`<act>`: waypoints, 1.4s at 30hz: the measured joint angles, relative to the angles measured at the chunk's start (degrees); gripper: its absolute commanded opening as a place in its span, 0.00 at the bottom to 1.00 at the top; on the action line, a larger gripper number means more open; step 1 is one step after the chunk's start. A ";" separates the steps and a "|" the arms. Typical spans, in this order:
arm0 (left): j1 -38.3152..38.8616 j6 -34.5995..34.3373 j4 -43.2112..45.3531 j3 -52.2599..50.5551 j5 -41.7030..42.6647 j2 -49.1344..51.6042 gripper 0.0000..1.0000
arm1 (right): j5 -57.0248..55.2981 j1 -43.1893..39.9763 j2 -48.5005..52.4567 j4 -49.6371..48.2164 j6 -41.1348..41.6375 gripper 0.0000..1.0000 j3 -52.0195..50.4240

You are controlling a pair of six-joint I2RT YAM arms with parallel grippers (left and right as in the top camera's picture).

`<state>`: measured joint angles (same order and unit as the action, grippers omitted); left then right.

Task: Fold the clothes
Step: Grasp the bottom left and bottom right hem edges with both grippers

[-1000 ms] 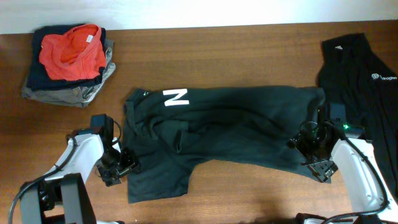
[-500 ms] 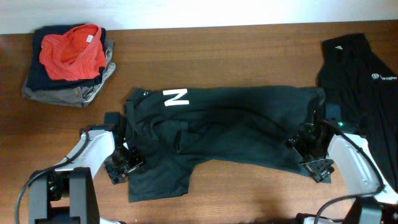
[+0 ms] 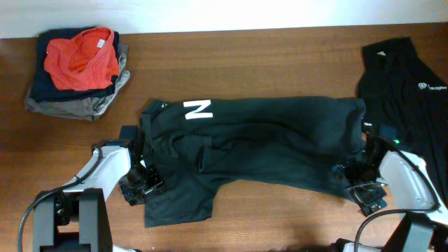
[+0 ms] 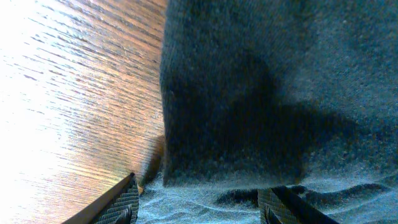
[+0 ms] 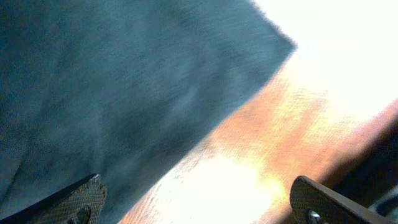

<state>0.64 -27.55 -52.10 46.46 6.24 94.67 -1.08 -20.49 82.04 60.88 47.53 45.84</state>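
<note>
A black shirt (image 3: pixel 252 143) with a white N print lies crumpled and spread sideways across the table's middle. My left gripper (image 3: pixel 143 183) is open at its lower left sleeve; in the left wrist view the fingers (image 4: pixel 199 208) straddle the dark cloth (image 4: pixel 267 93) at its edge. My right gripper (image 3: pixel 350 175) is open at the shirt's lower right corner; in the right wrist view the fingers (image 5: pixel 193 202) span bare wood beside the cloth edge (image 5: pixel 124 93). A second black shirt (image 3: pixel 409 98) with a small white logo lies at the far right.
A stack of folded clothes (image 3: pixel 77 70) with an orange-red garment on top sits at the back left. The brown wooden table (image 3: pixel 245 56) runs to a white wall at the back.
My left gripper has moved right onto the sleeve edge. My right gripper has slid right and slightly down, off the shirt's corner toward bare wood.
</note>
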 measured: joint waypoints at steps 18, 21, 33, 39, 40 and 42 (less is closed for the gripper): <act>0.00 -0.20 0.13 0.00 0.04 0.00 0.62 | -0.68 -3.91 -1.42 -14.34 1.92 0.99 -8.04; 0.00 -0.20 0.13 0.00 0.04 0.00 0.62 | -0.72 -3.91 -1.42 -15.17 2.69 0.99 -9.16; 0.00 -0.74 0.33 0.02 0.24 0.00 0.38 | -1.49 -3.91 -1.64 -19.45 4.48 0.82 -11.10; 0.15 -0.55 0.96 0.15 2.80 0.09 0.01 | -1.42 -3.91 -0.59 -20.26 5.07 0.45 -10.49; 0.15 -0.55 0.92 0.17 2.91 0.11 0.01 | -1.36 -3.91 -0.48 -20.11 4.63 0.39 -10.40; 0.15 -0.50 0.72 0.24 2.95 0.17 0.01 | -1.16 -3.91 -0.37 -19.85 4.72 0.32 -10.25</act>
<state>0.80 -28.05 -51.37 46.70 9.19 94.85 -2.24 -24.40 81.67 41.04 52.25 35.59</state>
